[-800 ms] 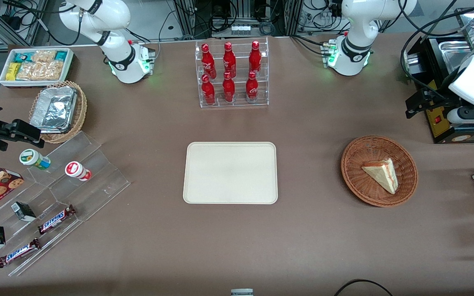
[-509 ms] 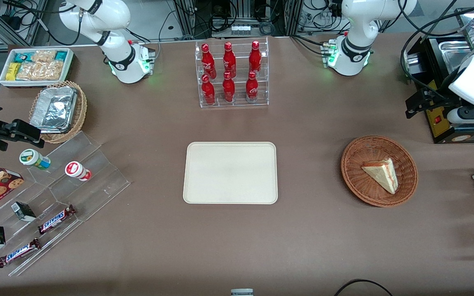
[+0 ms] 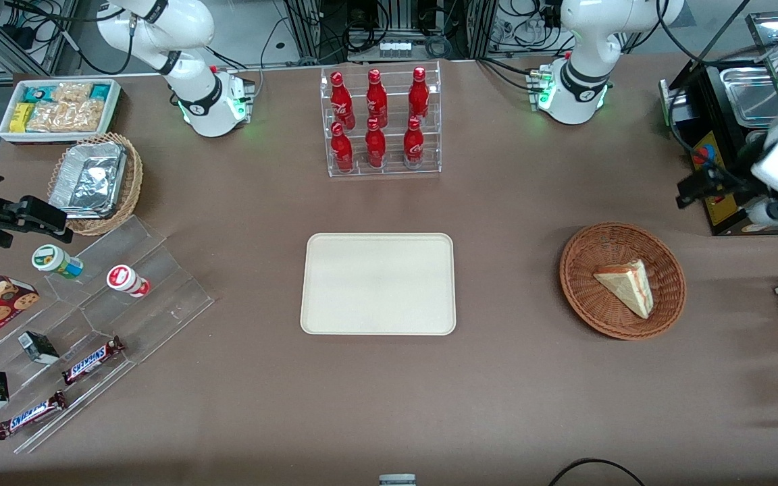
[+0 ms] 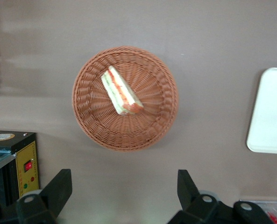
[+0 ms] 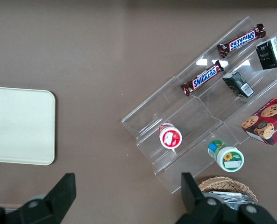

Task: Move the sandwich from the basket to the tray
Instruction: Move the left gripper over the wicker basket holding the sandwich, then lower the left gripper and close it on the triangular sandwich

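The sandwich (image 3: pixel 624 286) lies in the basket (image 3: pixel 581 287), its long cut edge slanting across the weave. The gripper (image 3: pixel 691 189), fingers spread wide and empty, hangs high above the table, farther from the front camera than the basket. The bare tray (image 3: pixel 379 320) waits mid-table, well apart.

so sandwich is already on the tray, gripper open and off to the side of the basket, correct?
Not quite: the sandwich lies in the basket; the tray holds nothing, as the front view shows. The gripper is open, off to the side of the basket.
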`<state>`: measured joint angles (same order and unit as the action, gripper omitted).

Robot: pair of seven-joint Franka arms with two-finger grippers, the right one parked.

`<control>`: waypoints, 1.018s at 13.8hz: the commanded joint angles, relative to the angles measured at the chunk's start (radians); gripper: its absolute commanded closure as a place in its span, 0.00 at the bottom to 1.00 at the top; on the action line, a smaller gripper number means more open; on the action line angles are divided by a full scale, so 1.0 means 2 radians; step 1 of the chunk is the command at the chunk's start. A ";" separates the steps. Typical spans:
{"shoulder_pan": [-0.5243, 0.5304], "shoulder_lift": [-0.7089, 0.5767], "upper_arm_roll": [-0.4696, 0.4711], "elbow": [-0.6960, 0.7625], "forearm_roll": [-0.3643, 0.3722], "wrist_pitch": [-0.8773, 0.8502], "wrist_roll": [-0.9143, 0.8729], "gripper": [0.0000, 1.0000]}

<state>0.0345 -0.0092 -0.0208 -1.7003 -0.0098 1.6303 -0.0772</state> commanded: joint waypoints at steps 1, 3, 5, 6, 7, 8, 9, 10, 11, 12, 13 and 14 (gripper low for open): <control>0.029 0.024 -0.004 -0.007 0.002 0.036 -0.027 0.00; 0.055 0.031 -0.004 -0.047 0.003 0.086 -0.033 0.00; 0.070 0.031 -0.004 -0.104 0.000 0.140 -0.046 0.00; 0.072 0.031 -0.004 -0.126 -0.001 0.164 -0.078 0.00; 0.072 0.039 -0.004 -0.141 0.000 0.178 -0.145 0.00; 0.069 0.050 -0.004 -0.152 0.006 0.196 -0.183 0.00; 0.066 0.055 -0.004 -0.171 0.004 0.219 -0.198 0.00; 0.069 0.065 -0.004 -0.186 -0.001 0.250 -0.223 0.00; 0.064 0.079 -0.004 -0.192 0.000 0.278 -0.259 0.00; 0.055 0.099 -0.005 -0.193 0.000 0.297 -0.293 0.00; 0.040 0.115 -0.005 -0.193 0.000 0.314 -0.323 0.00; 0.033 0.128 -0.005 -0.194 0.000 0.328 -0.345 0.00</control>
<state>0.1413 0.1960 -0.0320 -2.0944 -0.0106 2.2355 -0.6628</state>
